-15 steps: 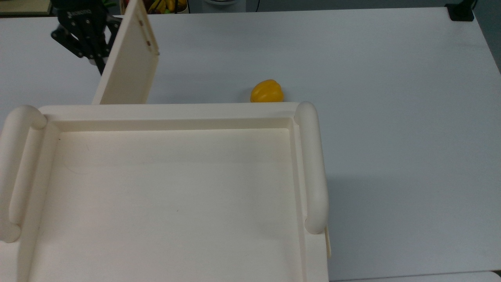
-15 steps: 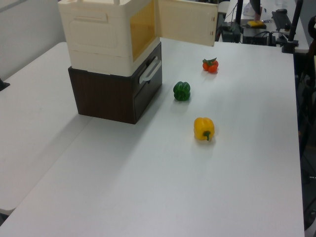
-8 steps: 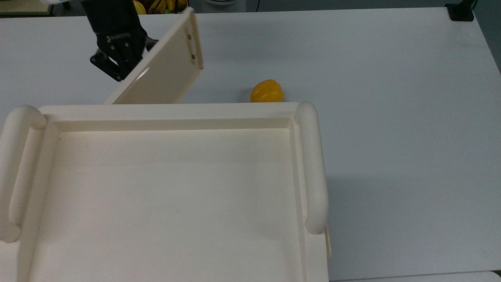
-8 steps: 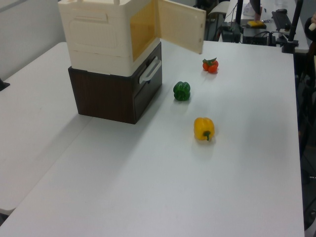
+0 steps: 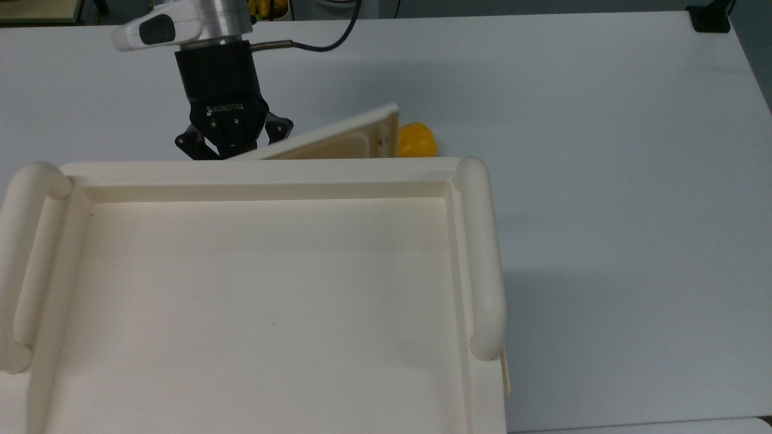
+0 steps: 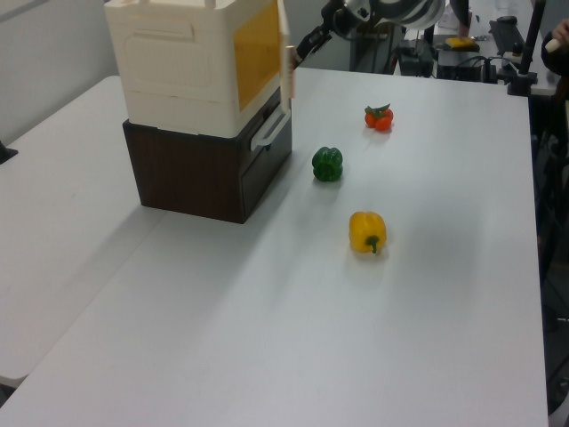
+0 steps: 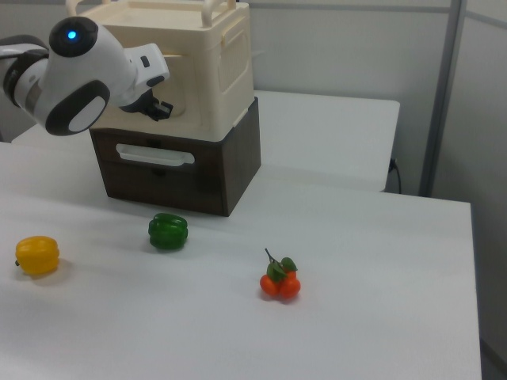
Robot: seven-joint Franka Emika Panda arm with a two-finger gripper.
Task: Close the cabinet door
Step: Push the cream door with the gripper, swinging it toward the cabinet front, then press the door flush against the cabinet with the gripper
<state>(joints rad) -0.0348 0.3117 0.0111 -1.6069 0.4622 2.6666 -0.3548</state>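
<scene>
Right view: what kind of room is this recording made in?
Probably a lab or office: white tables, a partition frame, toy peppers and a small cabinet set out before a robot arm.

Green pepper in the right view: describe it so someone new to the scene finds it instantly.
Start at the cream cabinet stacked on the dark brown drawer unit. On the white table just in front of the drawer sits the green pepper. It is the only green item, lying between the yellow pepper and the red tomato cluster.
</scene>
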